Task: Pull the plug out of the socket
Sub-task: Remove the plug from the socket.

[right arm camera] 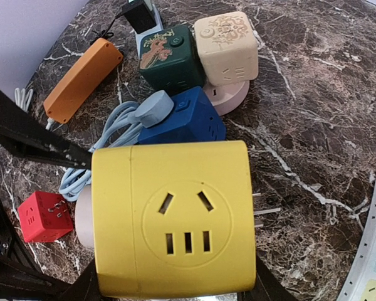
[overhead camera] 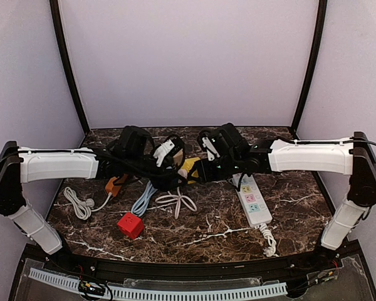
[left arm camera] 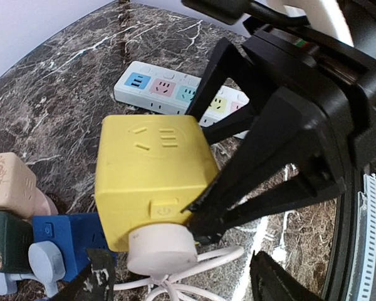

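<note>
Over the middle of the worktop (overhead camera: pixel 219 219), the right end effector (right arm camera: pixel 172 282) pinches the yellow socket cube (left arm camera: pixel 150 169); the white plug (left arm camera: pixel 161 248) sits at the cube's six o'clock in the left wrist view; the left end effector (left arm camera: pixel 185 279) flanks it, spread, apparently not touching.

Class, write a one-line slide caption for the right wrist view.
Right gripper holds the yellow cube socket, white plug in its side; blue, green and cream cubes lie beyond on the marble table.
</note>
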Available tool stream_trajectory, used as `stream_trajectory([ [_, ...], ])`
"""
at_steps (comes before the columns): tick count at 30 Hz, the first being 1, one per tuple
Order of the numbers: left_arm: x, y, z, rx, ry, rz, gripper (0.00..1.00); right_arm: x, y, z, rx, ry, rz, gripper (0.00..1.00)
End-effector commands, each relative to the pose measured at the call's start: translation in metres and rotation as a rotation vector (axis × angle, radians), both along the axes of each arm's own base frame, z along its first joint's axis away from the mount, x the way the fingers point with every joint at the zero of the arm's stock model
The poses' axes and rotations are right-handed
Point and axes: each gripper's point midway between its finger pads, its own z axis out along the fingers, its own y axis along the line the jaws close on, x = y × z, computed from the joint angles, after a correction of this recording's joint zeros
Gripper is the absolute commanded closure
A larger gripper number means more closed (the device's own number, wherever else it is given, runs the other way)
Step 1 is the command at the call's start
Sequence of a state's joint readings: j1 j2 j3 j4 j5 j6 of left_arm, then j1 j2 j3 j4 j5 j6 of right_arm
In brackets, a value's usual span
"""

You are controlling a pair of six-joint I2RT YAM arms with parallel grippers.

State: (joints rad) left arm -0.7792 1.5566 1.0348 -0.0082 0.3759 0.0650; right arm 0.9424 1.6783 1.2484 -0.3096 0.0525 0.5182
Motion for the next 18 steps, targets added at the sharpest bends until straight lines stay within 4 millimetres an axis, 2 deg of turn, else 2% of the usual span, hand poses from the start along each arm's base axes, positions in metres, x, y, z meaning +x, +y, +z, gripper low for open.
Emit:
stream_trajectory([
  [1, 0.008, 0.006, -0.004, 0.055, -0.007, 0.040, 0.34, -0.003, 0.021, 0.017, 0.043, -0.024, 0.031, 1.00],
  [4, 0.013, 0.008, -0.008, 0.081, -0.008, 0.064, 0.39, -0.006, 0.024, 0.018, 0.043, -0.030, 0.045, 1.00],
  [6, 0.014, 0.009, -0.010, 0.091, -0.008, 0.069, 0.48, -0.007, 0.025, 0.019, 0.042, -0.034, 0.048, 1.00],
  [8, 0.013, 0.008, -0.011, 0.090, -0.005, 0.067, 0.53, -0.007, 0.025, 0.019, 0.039, -0.038, 0.046, 1.00],
  [18, 0.012, 0.006, -0.015, 0.100, 0.003, 0.062, 0.49, -0.006, 0.027, 0.022, 0.041, -0.049, 0.046, 1.00],
])
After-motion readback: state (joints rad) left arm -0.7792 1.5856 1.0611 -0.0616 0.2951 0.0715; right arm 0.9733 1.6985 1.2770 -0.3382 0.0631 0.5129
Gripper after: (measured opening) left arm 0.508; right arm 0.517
